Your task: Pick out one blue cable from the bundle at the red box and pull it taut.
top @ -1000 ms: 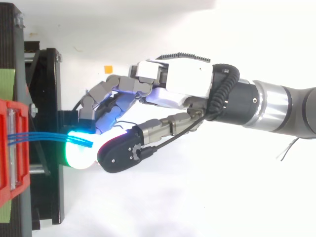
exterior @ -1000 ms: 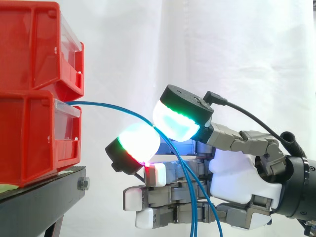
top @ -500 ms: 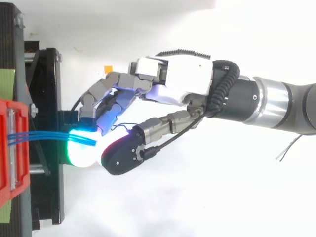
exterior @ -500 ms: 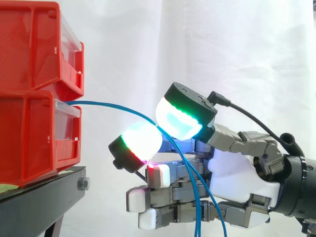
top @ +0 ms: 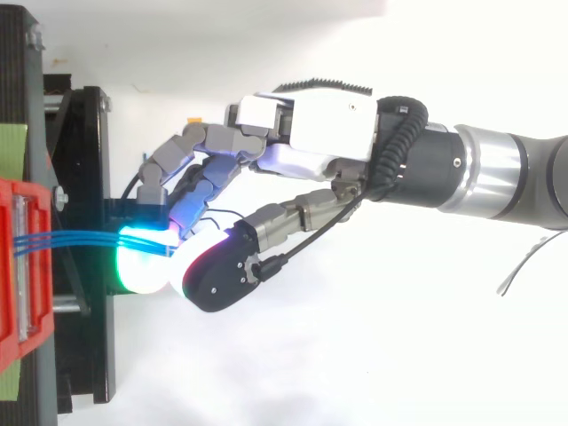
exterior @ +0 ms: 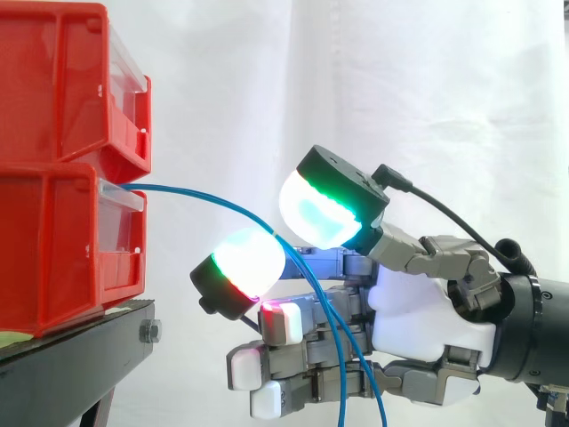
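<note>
Green-edged pads [exterior: 324,209] of the hand [exterior: 427,307] at centre frame pinch the blue cable [exterior: 191,189], which arcs slack toward the red box [exterior: 53,258] at left; light, limp and likely slippery, it seems best held firmly where pinched.

i see a white cloth curtain [exterior: 267,80] at the back, a black metal stand [exterior: 71,369] with a silver bolt [exterior: 149,331] on its edge, an upper red plastic bin [exterior: 62,80], and, from above, a pale green strip [top: 11,151] on the stand.
</note>
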